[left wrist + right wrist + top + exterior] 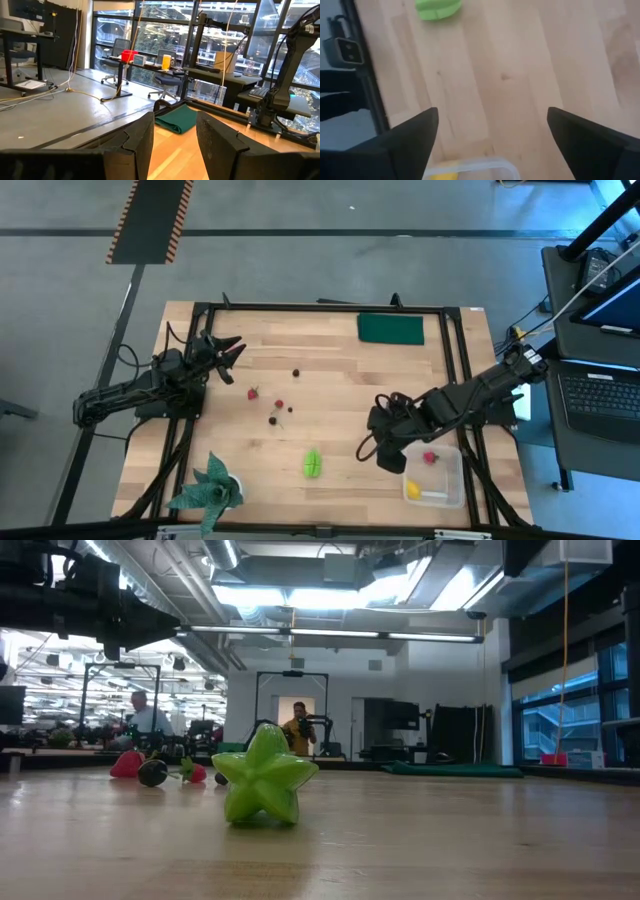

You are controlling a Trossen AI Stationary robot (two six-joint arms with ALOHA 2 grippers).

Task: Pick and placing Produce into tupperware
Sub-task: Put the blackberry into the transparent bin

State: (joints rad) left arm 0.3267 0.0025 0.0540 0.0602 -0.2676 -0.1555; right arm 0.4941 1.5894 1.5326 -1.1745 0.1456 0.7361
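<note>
Spanning wood table (330, 370), produce scattered; open-plan room behind; left fingers (145, 135) apart, right fingers (415, 135) apart.

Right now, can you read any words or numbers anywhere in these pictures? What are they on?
There are no words or numbers to read anywhere.
The striped mat on the floor has only orange and black bars, no letters.
The laptop beside the table: its keys and screen are too small to read.
The tupperware, the green star fruit and the dark green cloth are blank.
</note>
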